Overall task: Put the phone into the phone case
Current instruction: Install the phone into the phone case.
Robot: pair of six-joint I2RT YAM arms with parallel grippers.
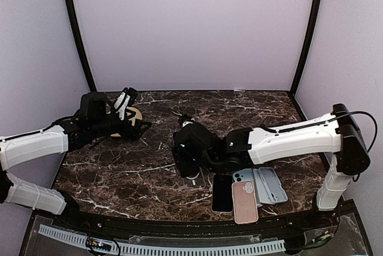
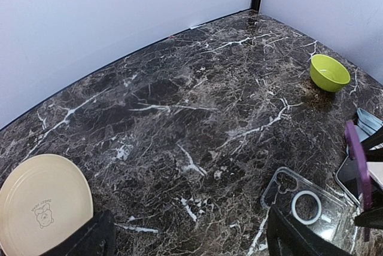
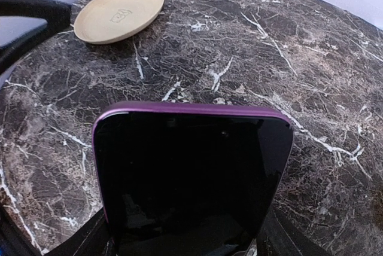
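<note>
On your left, the left fingers (image 2: 90, 241) stand wide apart with nothing between them, near the left edge of the surface (image 1: 119, 172), a dark polished marble slab with white veins. Just beside them lies a round, matte cream plate (image 2: 45, 202) with a small stamped figure.

Near the middle, towards the near edge, the phone case (image 2: 311, 208) lies flat: clear glossy plastic, a rounded rectangle with a white ring in its back.

Your right fingers (image 3: 78, 244) are clamped on the phone (image 3: 191, 172), a thin slab with a dark glassy screen and a purple rim. It is held by the case's right end; whether they touch, I cannot tell. Its long axis runs along the fingers, free short end pointing towards the plate.

Along the near edge, right of the middle, lie a black phone (image 1: 222, 193), a pink case (image 1: 244, 202), a pale blue phone (image 1: 244, 176) and grey cases (image 1: 272, 185). A glossy lime-green bowl (image 2: 329, 72) sits by the right edge.
</note>
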